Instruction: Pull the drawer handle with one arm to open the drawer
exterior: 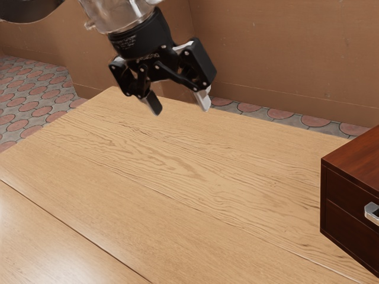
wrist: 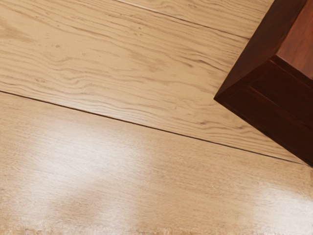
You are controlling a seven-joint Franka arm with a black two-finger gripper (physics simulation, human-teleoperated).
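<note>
The gripper (exterior: 179, 102) hangs above the table's far side, near the top of the exterior view, with its two fingers (exterior: 155, 105) spread wide apart and only air between them (one tip is dark, the other pale). It holds nothing and touches nothing, and its tips point down and slightly toward the exterior view's right. The arm (exterior: 127, 18) behind it comes in from the upper left. Below lies the table (exterior: 177, 171), a broad top of light wood with strong grain, crossed by a thin dark seam (exterior: 71, 231) that runs diagonally across the near corner. The cabinet (exterior: 355, 163), of dark reddish wood, stands on the table at the exterior view's right edge, well apart from the gripper. Its drawer (exterior: 346, 195) lies level with the cabinet's face, as far as the cropped edge lets one tell, and the silver handle (exterior: 372, 212) shows at the very edge of the frame. Beyond the table are a floor (exterior: 29, 100) of scalloped tiles and a plain brown wall (exterior: 284, 41). In the wrist view, a corner of the cabinet (wrist: 274, 88) rests on the table (wrist: 122, 63), off to one side of the hand.
</note>
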